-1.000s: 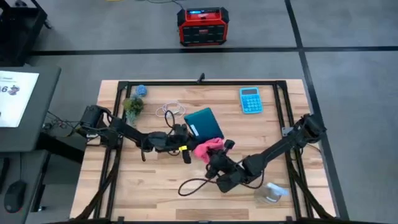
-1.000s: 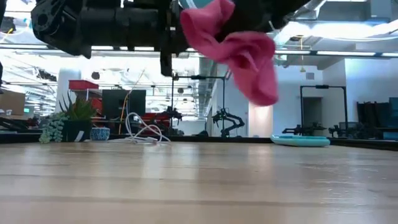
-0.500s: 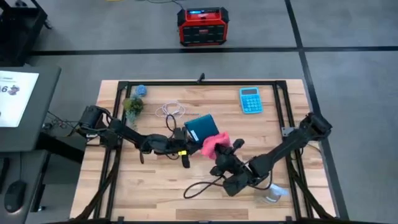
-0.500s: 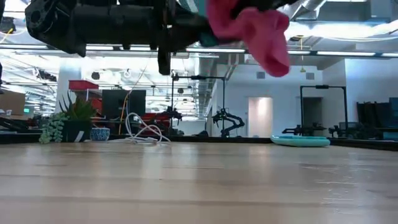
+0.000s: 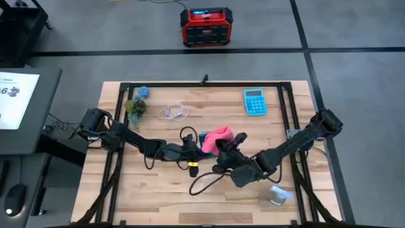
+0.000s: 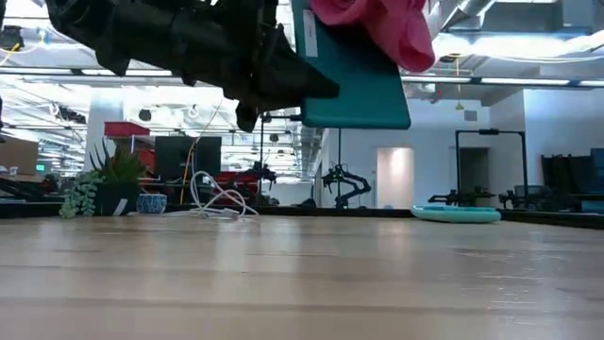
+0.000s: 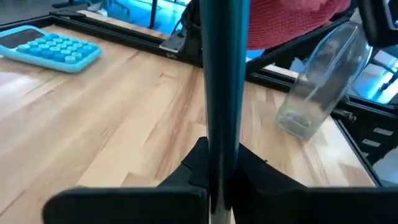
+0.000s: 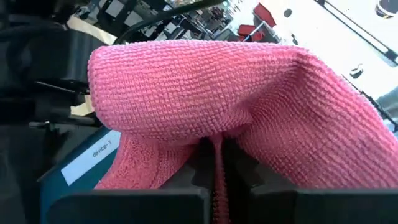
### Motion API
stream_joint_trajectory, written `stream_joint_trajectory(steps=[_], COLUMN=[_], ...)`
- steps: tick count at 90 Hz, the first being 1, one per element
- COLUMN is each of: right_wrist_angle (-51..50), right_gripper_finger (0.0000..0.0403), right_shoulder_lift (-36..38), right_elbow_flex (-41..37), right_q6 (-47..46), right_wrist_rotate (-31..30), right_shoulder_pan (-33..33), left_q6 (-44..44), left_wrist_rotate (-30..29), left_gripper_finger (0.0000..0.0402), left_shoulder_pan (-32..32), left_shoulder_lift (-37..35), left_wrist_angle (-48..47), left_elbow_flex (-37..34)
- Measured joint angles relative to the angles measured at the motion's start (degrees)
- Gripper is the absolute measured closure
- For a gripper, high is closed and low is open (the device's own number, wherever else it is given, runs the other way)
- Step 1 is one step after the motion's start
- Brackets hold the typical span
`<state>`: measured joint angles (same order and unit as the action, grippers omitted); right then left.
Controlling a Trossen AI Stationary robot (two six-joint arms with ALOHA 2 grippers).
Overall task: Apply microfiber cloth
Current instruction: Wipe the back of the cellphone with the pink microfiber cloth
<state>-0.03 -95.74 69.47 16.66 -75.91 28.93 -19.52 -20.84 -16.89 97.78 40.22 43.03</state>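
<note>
My left gripper is shut on a flat teal device that stands on edge in the air above the table's middle. My right gripper is shut on the pink microfiber cloth. The cloth drapes over the device's upper part. In the right wrist view the cloth bulges above the fingers, and the device's labelled corner shows beside it. The left wrist view shows the device edge-on with the cloth behind its top. My left gripper pinches the teal device's two flat faces near one edge between its two fingers, coming level from the table's left. The device is lifted clear and stands on edge. My right gripper pinches a bunched fold of the cloth, several layers. The cloth is lifted clear, and its loose part bulges against the device.
A blue calculator lies at the far right. A clear spray bottle lies near the right front. A white cord and a small plant sit at the far left. A black cable loops over the near middle.
My left gripper has turned the teal device from lying flat in the air to standing on edge and brought it lower. My right gripper has carried the pink cloth toward the table's far edge, from hanging loose beside the device to resting over its upper part.
</note>
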Motion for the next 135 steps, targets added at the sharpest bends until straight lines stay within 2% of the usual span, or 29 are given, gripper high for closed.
stream_joint_trajectory(steps=[5,18,26,33,46,51,60,72,78,83,97,104,111,121,128,131,135], right_wrist_angle=[-1.9,-9.7,-9.3,-4.0,6.4,8.8,4.9,-11.2,-15.8,-15.6,-7.1,-6.8,-11.7,-22.2,-28.2,-29.6,-29.9], right_gripper_finger=[0.0403,0.0403,0.0403,0.0403,0.0403,0.0403,0.0403,0.0403,0.0403,0.0403,0.0403,0.0403,0.0403,0.0403,0.0403,0.0403,0.0403], right_shoulder_lift=[0.0,-1.9,-3.7,-4.0,-3.2,-2.9,-2.7,-2.9,-2.9,-2.9,0.3,2.2,2.6,2.3,1.5,1.4,1.6], right_elbow_flex=[0.0,0.0,-0.1,-0.1,1.7,2.6,2.7,2.5,2.5,2.5,2.6,2.7,2.7,2.7,2.5,2.4,2.4], right_q6=[-3.0,-13.9,-11.1,-4.8,5.6,8.2,7.4,-6.1,-8.9,-8.6,-2.3,-1.7,-5.5,-14.5,-16.0,-16.0,-16.0], right_wrist_rotate=[3.7,20.3,24.6,23.4,9.0,7.4,13.0,28.2,30.0,26.5,8.5,5.7,8.7,20.2,28.7,30.2,29.1], right_shoulder_pan=[0.3,-0.1,-0.4,-0.7,-1.0,-1.3,-1.4,-2.0,-2.3,-2.5,-1.8,-1.4,-0.6,0.4,0.6,0.6,0.5], left_q6=[0.4,1.7,1.7,1.7,1.4,1.2,0.4,-0.1,-0.1,0.1,-0.3,-0.5,-0.4,0.0,0.2,0.2,0.2], left_wrist_rotate=[0.0,0.7,0.8,0.4,0.0,0.0,0.4,1.3,1.0,0.4,0.5,1.2,1.9,2.8,2.8,2.8,2.8], left_gripper_finger=[0.0398,0.0398,0.0398,0.0398,0.0398,0.0398,0.0398,0.0398,0.0398,0.0398,0.0398,0.0398,0.0398,0.0398,0.0398,0.0398,0.0398], left_shoulder_pan=[0.0,-0.2,-0.2,-0.2,-0.1,-0.1,-0.1,-0.4,-0.4,-0.5,-0.4,-0.5,-0.6,-0.7,-0.7,-0.7,-0.7], left_shoulder_lift=[0.0,0.1,0.1,0.1,0.1,0.1,0.1,-0.5,-0.8,-0.8,-1.0,-1.0,-0.9,-0.8,-0.9,-0.9,-0.9], left_wrist_angle=[-0.3,0.2,0.5,0.7,0.6,0.5,0.6,1.4,1.0,1.1,1.5,0.9,0.2,-0.4,0.1,0.0,-0.2], left_elbow_flex=[0.0,0.0,0.1,0.1,0.1,0.1,0.1,0.1,0.1,0.1,0.1,0.1,0.1,0.0,0.0,0.0,0.0])
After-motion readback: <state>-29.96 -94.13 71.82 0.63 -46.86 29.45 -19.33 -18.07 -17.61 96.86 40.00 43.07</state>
